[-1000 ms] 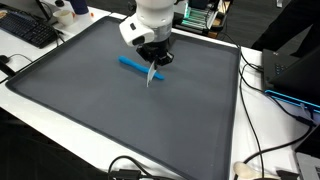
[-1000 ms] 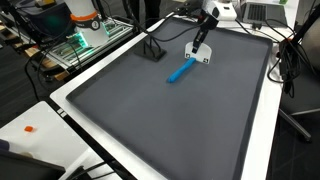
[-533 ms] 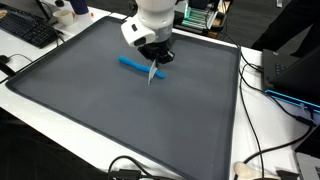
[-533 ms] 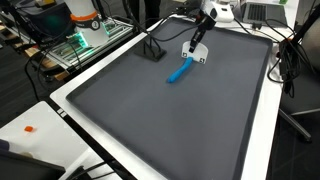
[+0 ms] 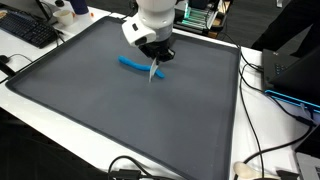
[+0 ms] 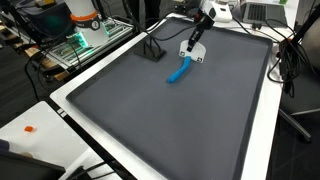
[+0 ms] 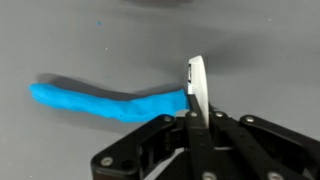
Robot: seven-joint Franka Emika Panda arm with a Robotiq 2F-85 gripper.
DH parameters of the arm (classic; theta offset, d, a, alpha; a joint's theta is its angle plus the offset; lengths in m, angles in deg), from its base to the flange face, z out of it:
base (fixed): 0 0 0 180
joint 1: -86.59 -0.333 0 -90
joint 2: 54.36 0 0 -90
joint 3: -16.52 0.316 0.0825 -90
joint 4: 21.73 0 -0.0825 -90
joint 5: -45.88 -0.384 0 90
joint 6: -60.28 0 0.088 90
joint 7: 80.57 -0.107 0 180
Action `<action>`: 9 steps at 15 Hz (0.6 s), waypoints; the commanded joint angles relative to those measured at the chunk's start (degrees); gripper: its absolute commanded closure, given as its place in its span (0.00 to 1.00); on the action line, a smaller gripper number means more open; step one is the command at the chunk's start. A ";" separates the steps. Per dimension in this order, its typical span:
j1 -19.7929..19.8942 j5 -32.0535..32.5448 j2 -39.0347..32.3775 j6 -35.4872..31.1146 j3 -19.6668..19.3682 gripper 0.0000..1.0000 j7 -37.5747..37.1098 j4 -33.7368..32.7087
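Note:
A blue, soft-looking strip [image 5: 132,64] [image 6: 179,72] lies on the dark grey mat [image 5: 120,120] [image 6: 170,120]. In the wrist view the blue strip [image 7: 100,101] runs from the left to a thin white blade [image 7: 196,85]. My gripper [image 7: 197,122] is shut on the blade, which stands upright, edge down, at the strip's end. In both exterior views the gripper [image 5: 154,62] [image 6: 195,48] hangs over that end, with the blade [image 5: 152,74] [image 6: 198,58] pointing down at the mat. Whether the blade touches the strip I cannot tell.
The mat lies on a white table [image 5: 255,110]. A keyboard [image 5: 30,30] sits at one corner and cables [image 5: 270,165] run along an edge. A black stand [image 6: 150,50] rests on the mat near the strip. Electronics [image 6: 85,40] and a laptop [image 6: 262,12] border the table.
The gripper and blade have shifted slightly toward the end of the blue strip. The strip has bent near the blade.

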 commanded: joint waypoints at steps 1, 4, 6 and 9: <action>0.44 -1.26 1.73 2.31 0.28 0.99 1.69 1.16; 0.71 -1.63 2.68 3.30 0.41 0.99 2.29 1.15; 0.97 -1.92 3.48 3.22 0.43 0.99 2.72 1.23; 1.30 -1.87 4.79 2.96 0.28 0.99 3.05 1.28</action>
